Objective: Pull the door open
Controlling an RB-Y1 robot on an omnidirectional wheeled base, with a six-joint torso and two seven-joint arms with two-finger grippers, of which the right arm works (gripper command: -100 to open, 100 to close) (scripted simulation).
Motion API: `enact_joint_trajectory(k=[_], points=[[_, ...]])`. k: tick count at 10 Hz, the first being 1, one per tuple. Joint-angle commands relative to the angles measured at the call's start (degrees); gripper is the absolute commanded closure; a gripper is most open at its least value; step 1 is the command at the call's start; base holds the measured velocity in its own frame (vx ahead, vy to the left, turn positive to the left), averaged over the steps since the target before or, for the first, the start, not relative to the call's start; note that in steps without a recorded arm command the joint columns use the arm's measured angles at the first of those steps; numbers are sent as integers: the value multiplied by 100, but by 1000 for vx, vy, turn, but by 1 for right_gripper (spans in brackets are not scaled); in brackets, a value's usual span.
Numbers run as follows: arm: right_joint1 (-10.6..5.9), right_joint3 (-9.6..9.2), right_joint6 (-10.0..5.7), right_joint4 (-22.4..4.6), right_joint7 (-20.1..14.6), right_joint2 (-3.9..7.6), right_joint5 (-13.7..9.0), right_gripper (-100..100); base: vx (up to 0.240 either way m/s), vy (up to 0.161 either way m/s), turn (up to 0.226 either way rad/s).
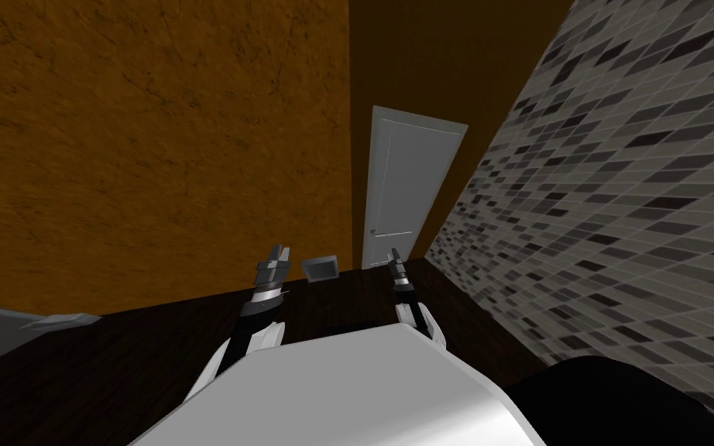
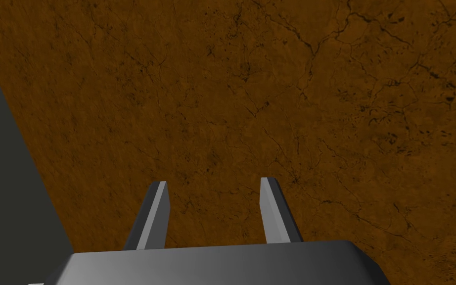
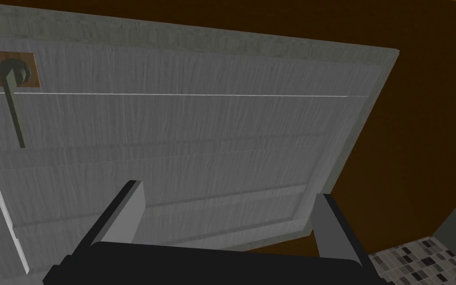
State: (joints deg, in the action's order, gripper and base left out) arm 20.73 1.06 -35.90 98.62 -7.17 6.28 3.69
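A narrow house corridor: cracked orange-brown walls (image 1: 154,139), a grey mosaic-tiled wall (image 1: 619,193), dark wooden floor (image 1: 115,364), pale grey panelled door (image 1: 413,186)

dark floor (image 1: 154,364), small grey box (image 1: 320,268) by wall

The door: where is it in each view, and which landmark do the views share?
Head view: the grey door stands at centre, beyond the right gripper.
Right wrist view: the door and its handle lie ahead of the open jaws.
Left wrist view: faces the brown wall instead.
Shared landmark: that brown wall.
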Motion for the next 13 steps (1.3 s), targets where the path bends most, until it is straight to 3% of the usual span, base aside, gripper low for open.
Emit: enact_joint_trajectory(k=[1, 8, 9, 12, 13], points=[[-58, 12, -45, -168, -11, 17, -13, -100, 55, -20, 19], [-408, 62, -288, -1347, -122, 183, -141, -100, 90, -41, 55], [-408, 62, -288, -1350, -122, 183, -141, -100, 51, -35, 22], [-558, 83, -391, -1854, -169, 251, -196, -100, 70, -30, 52], [-558, 83, -391, -1854, -169, 251, -196, -100, 64, -29, 15]])
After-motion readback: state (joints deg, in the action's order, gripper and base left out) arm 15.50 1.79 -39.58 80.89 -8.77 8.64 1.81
